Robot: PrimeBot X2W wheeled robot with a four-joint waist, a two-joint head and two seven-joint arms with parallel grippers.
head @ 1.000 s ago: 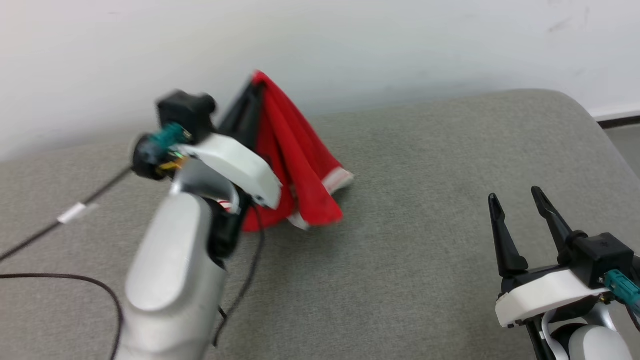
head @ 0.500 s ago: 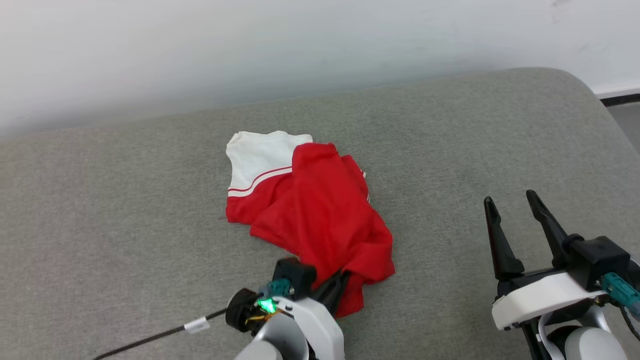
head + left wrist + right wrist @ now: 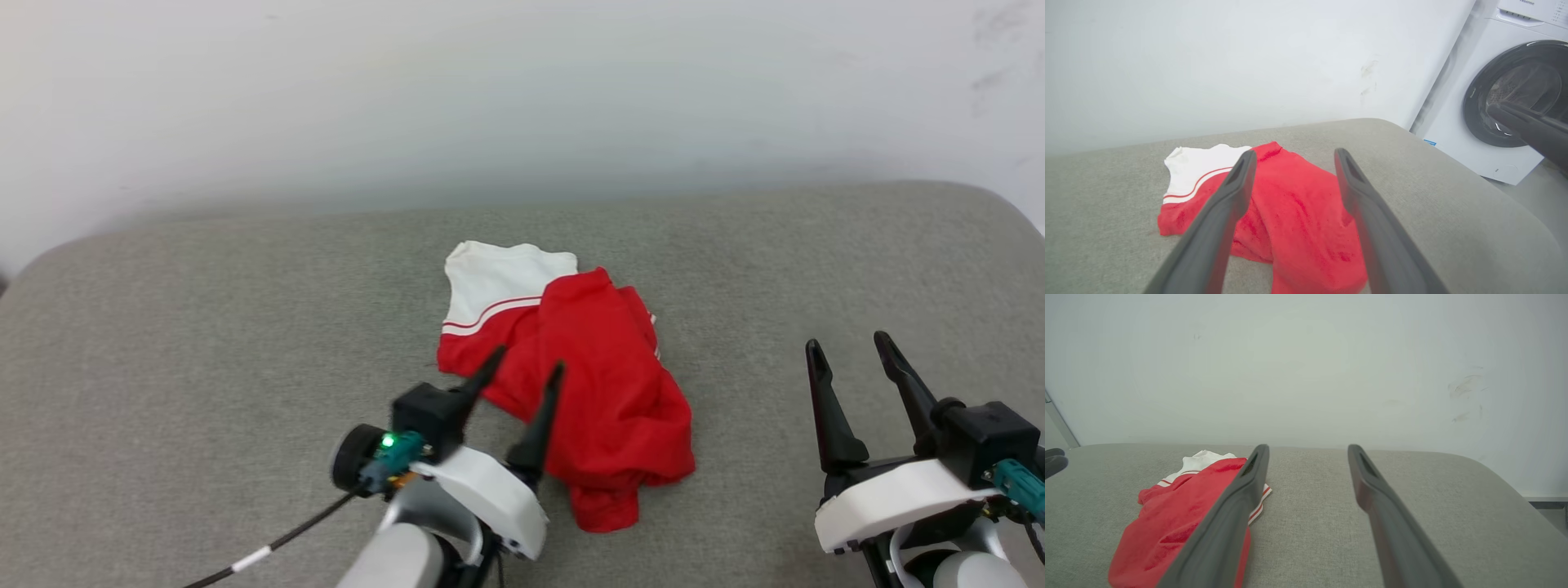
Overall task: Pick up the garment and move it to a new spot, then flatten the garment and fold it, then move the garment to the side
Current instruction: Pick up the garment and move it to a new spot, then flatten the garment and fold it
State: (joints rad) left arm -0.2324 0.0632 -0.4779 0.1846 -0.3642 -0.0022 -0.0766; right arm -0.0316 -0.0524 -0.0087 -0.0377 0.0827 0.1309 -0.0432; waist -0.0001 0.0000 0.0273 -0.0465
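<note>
Shows the garment (image 3: 604, 392) crumpled on the grey surface (image 3: 204, 367), white sleeve (image 3: 498, 286) toward 11 o'clock. Finds the left tool (image 3: 529, 359) wide and empty at its 7 o'clock edge. Puts the right tool (image 3: 845, 339) at 3 o'clock, well apart, also wide.

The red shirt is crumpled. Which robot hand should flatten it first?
Probably the left. The left gripper is open right at the garment; the right gripper, also open, sits off to the side.
</note>
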